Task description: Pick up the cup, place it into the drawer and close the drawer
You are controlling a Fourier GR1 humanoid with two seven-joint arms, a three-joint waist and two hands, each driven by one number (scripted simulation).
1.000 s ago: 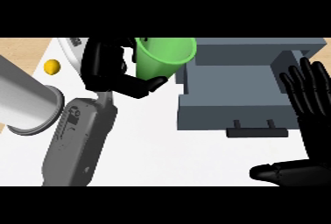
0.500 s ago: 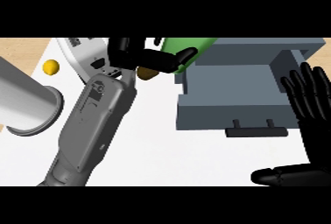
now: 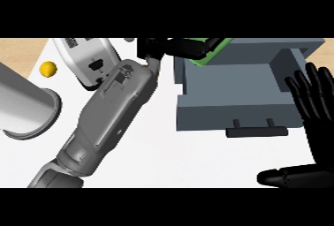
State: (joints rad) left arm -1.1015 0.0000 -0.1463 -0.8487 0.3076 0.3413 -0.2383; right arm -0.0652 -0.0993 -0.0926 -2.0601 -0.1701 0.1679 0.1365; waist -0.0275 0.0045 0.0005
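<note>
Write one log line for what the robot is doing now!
left robot hand: shut on cup | cup: over drawer back edge | drawer: open | right robot hand: open, resting

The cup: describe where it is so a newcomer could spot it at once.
Find the grey drawer, standing open with its black handle toward the view's lower edge. At its far left corner the left hand curls round the cup. It is the only bright green thing here, mostly hidden by the black fingers.

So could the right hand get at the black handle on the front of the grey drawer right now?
Probably yes. The right hand rests open just beside the grey drawer, and nothing shows between it and the black handle; the left hand is up at the drawer's far corner.
</note>
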